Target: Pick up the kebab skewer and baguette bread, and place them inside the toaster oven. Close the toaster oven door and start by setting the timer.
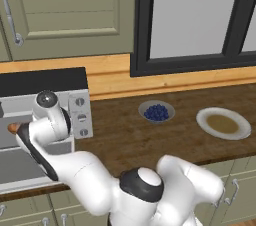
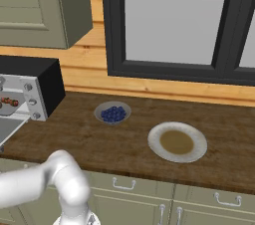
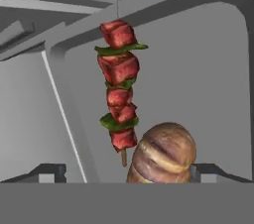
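The toaster oven (image 1: 45,82) (image 2: 35,82) stands at the left end of the counter, its door (image 1: 20,170) folded down flat. In the hand view the kebab skewer (image 3: 119,94) lies on the oven's grey floor. The baguette bread (image 3: 163,153) lies beside it, close to the camera. My gripper (image 3: 130,172) reaches into the oven and stands open. Its fingertips (image 3: 47,171) sit wide apart on either side of the loaf, with a clear gap on the left. An orange end of the baguette (image 1: 12,128) peeks out past my wrist. The skewer (image 2: 7,102) also shows inside the oven mouth.
A column of knobs (image 1: 80,117) runs down the oven's right front. A bowl of blueberries (image 1: 156,112) (image 2: 113,114) and a white plate (image 1: 223,123) (image 2: 177,142) sit on the wooden counter to the right. Upper cabinets and a dark-framed window stand behind.
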You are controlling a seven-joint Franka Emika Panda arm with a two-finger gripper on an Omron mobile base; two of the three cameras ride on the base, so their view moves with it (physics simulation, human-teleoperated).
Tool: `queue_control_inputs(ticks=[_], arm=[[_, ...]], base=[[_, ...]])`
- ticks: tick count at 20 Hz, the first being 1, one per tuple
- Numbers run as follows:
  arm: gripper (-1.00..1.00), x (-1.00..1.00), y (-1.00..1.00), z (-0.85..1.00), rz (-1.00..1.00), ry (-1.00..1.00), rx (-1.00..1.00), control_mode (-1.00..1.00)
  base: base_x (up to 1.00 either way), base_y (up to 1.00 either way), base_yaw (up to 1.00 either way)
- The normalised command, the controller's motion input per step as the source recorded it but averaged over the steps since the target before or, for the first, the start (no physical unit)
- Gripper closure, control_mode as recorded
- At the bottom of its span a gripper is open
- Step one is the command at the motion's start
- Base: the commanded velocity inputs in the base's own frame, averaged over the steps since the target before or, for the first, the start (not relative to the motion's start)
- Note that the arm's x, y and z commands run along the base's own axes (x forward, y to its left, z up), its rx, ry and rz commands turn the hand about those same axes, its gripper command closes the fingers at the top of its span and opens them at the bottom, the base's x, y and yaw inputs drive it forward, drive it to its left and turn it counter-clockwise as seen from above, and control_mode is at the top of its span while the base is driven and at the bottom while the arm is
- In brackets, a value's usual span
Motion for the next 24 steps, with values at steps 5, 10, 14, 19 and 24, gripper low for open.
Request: queue_control_inputs(ticks=[5, 10, 14, 19, 24], arm=[[-1.0, -0.97, 0.0, 0.31, 0.07, -0.05, -0.1, -1.0], [-1.0, -0.73, 0.0, 0.11, 0.19, 0.12, -0.23, -1.0], [-1.0, -0.37, 0.0, 0.0, 0.17, 0.35, -0.15, -1.0], [-1.0, -0.03, 0.0, 0.0, 0.2, 0.41, -0.23, -1.0], [-1.0, 0.0, 0.34, 0.0, 0.29, 0.27, -0.4, -1.0]], base=[[0.0, 0.0, 0.0], [0.0, 0.0, 0.0], [0.0, 0.0, 0.0], [0.0, 0.0, 0.0], [0.0, 0.0, 0.0]])
